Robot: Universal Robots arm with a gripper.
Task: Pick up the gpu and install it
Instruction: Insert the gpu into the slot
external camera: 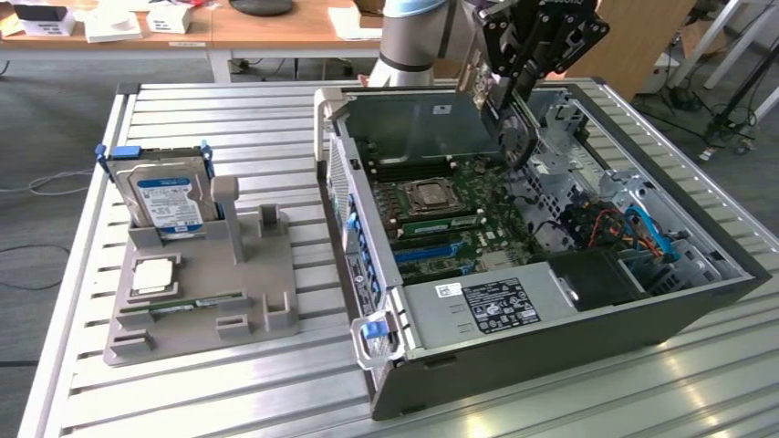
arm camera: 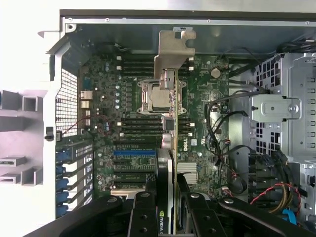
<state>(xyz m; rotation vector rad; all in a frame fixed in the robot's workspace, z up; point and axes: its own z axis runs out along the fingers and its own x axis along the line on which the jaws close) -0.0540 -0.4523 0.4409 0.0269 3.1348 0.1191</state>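
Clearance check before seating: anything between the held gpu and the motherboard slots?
Nothing visible. The gripper holds the gpu above the open case; the blue slot lies bare, cables off to one side.

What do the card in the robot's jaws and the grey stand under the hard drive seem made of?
The gpu: greenish circuit board edge-on; its bracket looks like dull sheet metal, bent at the end. The grey stand: likely matte plastic, evenly coloured, no glint.

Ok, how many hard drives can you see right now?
1. The hard drive stands upright in the grey holder, at the exterior view's left of the computer case. More may be hidden inside the case.
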